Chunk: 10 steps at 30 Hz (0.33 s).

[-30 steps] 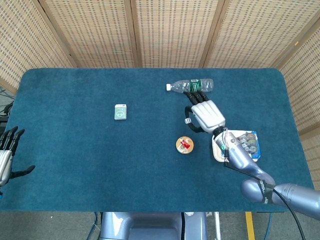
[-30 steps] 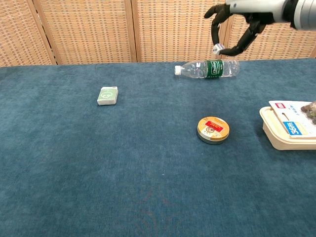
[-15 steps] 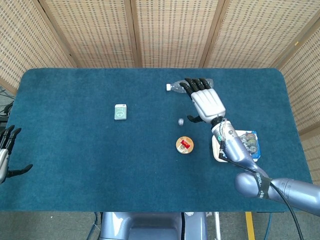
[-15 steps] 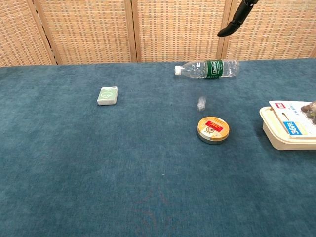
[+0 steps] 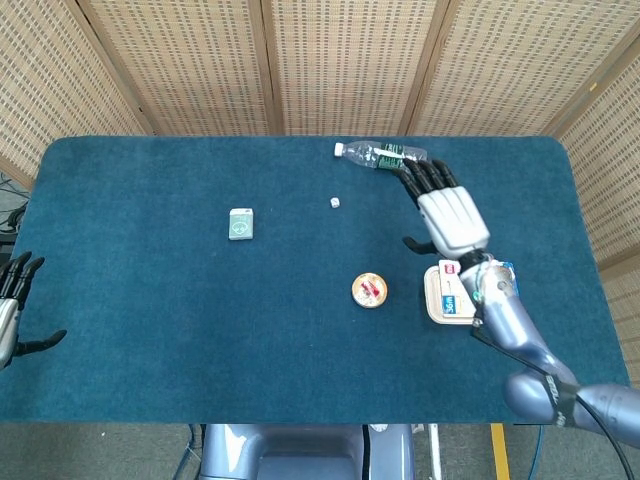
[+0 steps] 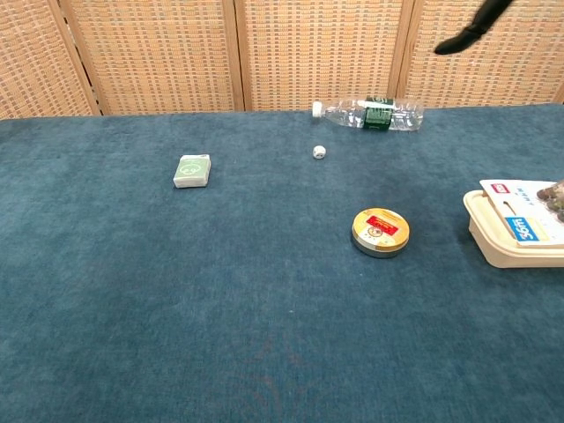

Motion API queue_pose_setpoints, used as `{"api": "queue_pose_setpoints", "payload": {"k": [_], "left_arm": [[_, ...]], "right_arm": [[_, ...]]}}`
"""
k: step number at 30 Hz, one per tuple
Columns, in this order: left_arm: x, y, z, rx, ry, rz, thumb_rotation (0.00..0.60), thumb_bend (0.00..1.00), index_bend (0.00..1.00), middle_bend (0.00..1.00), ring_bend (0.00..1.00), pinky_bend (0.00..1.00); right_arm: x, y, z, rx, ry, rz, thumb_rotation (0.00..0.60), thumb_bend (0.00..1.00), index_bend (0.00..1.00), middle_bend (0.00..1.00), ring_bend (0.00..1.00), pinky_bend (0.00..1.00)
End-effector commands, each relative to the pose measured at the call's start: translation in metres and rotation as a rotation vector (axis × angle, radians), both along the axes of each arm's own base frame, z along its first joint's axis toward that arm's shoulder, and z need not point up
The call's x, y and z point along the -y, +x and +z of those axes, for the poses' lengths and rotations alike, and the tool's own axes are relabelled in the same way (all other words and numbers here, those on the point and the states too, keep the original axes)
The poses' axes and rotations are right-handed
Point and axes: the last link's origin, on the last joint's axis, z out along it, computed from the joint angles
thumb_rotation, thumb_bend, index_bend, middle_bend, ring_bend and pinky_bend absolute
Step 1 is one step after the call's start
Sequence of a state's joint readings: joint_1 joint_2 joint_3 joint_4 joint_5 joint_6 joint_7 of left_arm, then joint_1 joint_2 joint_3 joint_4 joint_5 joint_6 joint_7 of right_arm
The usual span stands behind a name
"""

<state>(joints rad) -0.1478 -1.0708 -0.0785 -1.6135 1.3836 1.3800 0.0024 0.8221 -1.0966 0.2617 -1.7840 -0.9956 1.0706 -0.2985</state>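
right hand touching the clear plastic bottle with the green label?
Apart. In the chest view the right hand hangs well above the clear plastic bottle with the green label, with wall panel showing between them.

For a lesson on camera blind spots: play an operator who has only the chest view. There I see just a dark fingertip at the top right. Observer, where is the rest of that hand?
Observer: In the head view the right hand hangs with fingers spread, holding nothing, its fingertips by the base end of the bottle.
Operator: And the left hand? I see none.
Observer: The left hand is by the left edge of the table, fingers apart, empty.
Operator: My view cuts off the tray at the right.
Observer: The head view shows that the right arm crosses the right side of the tray.
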Motion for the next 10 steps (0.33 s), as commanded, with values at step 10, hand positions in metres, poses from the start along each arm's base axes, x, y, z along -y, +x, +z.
{"api": "queue_pose_setpoints", "payload": {"k": [10], "left_arm": [[0.008, 0.003, -0.004, -0.012, -0.002, -0.016, 0.6, 0.0, 0.0, 0.0, 0.0, 0.0]], "right_arm": [[-0.107, -0.165, -0.006, 0.014, -0.065, -0.145, 0.6, 0.0, 0.0, 0.0, 0.0, 0.0]]}}
